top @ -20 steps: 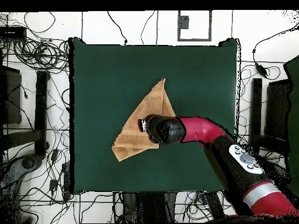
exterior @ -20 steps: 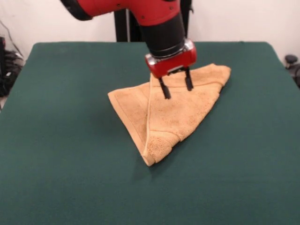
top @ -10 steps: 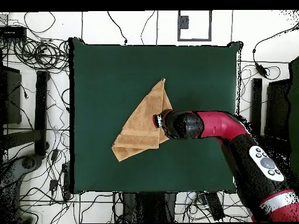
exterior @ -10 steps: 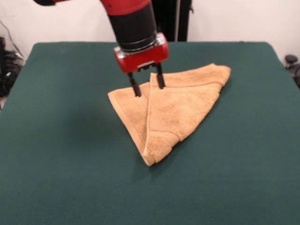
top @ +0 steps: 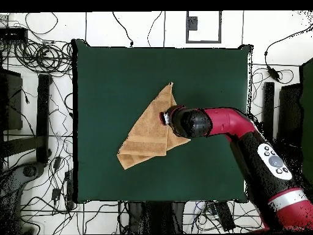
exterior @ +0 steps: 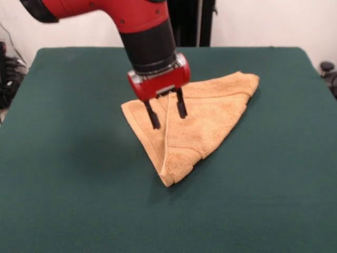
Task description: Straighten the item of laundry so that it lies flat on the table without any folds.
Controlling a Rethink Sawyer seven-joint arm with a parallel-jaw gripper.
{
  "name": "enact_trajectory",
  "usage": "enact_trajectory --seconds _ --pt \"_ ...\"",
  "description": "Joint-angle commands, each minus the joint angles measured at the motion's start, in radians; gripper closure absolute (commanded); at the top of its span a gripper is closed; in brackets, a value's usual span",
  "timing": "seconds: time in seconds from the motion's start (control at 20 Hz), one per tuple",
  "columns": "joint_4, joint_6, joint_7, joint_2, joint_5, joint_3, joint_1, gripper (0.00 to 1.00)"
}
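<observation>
The towel (exterior: 192, 124) lies folded into a rough triangle at mid-frame, slightly right, on the green table (exterior: 79, 174). The gripper (exterior: 167, 114) hangs with its jaws spread and empty, straddling the raised fold line, probably to pinch that layer and peel it back. Cables (top: 36, 58) sprawl across the white floor around the table.

Even soft light, faint shadows, perhaps slightly blurred

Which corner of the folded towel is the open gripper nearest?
The left corner in the front view. The gripper hangs beside it; the towel's pointed near tip and right corner lie farther off.
</observation>
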Motion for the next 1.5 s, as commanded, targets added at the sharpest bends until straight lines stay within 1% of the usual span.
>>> enact_trajectory --seconds 0.05,0.25,0.45,0.55,0.7,0.85,1.15,1.3,1.4,1.5 --pt "-0.079 0.000 -0.309 0.144 -0.070 0.121 0.042 0.00" --pt "-0.104 0.000 -0.321 0.176 -0.101 0.137 0.037 0.00" --pt "-0.108 0.000 -0.290 0.193 -0.118 0.145 0.035 0.00" --pt "-0.100 0.005 -0.282 0.196 -0.122 0.152 0.032 0.00" --pt "-0.080 0.031 -0.280 0.174 -0.122 0.163 0.026 0.00" --pt "-0.060 0.066 -0.336 0.090 -0.140 0.192 0.008 0.00" --pt "-0.035 0.223 -0.412 -0.056 -0.090 0.218 -0.063 0.00" --pt "-0.017 0.272 -0.428 -0.117 -0.076 0.234 -0.095 0.00" --pt "0.007 0.280 -0.417 -0.160 -0.075 0.242 -0.115 0.00" --pt "0.035 0.248 -0.394 -0.190 -0.090 0.249 -0.131 0.00"
